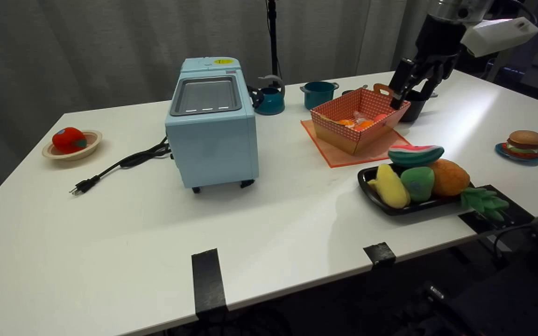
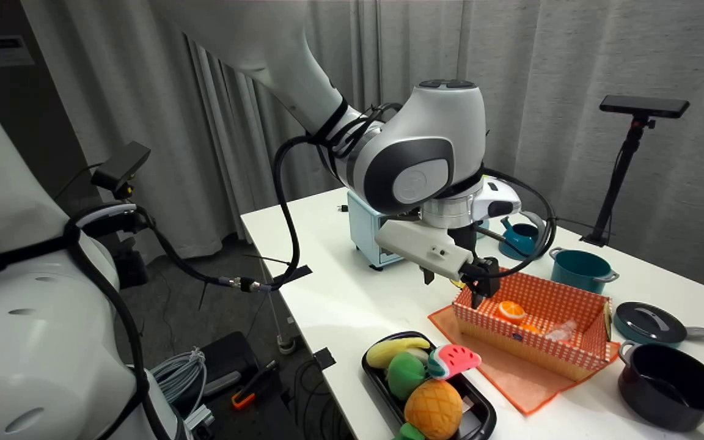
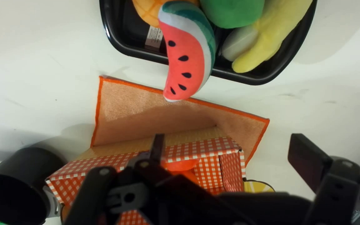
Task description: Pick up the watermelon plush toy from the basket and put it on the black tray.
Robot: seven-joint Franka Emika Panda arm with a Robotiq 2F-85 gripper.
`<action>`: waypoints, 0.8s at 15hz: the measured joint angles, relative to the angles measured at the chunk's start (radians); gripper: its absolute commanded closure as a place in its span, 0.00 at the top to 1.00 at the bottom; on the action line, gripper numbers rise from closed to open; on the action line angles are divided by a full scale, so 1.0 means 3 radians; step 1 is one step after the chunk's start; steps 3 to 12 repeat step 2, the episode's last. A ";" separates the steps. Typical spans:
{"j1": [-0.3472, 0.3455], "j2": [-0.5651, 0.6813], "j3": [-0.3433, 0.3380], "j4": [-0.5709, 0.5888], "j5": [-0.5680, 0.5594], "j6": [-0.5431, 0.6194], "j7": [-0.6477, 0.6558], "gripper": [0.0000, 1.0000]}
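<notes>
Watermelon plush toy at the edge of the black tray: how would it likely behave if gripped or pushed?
The watermelon plush toy would probably give when squeezed and weigh little for its size, since its rounded body looks like stuffed fabric. Pushed outward, it might tip or slide off the black tray, as one end juts past its rim.

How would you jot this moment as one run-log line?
watermelon plush toy: on black tray, one end overhanging | fingers: open, empty, near basket | placing: looks done
</notes>
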 measured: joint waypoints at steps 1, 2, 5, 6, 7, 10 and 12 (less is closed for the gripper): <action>0.0000 0.0000 0.0000 0.0000 0.0000 0.0000 0.0000 1.00; 0.0000 0.0000 0.0000 0.0000 0.0000 0.0000 0.0000 1.00; 0.0000 0.0000 0.0000 0.0000 0.0000 0.0000 0.0000 1.00; 0.0000 0.0000 0.0000 0.0000 0.0000 0.0000 0.0000 1.00; 0.0000 0.0000 0.0000 0.0000 0.0000 0.0000 0.0000 1.00; 0.0000 0.0000 0.0000 0.0000 0.0000 0.0000 0.0000 1.00; 0.0000 0.0000 0.0000 0.0000 0.0000 0.0000 0.0000 1.00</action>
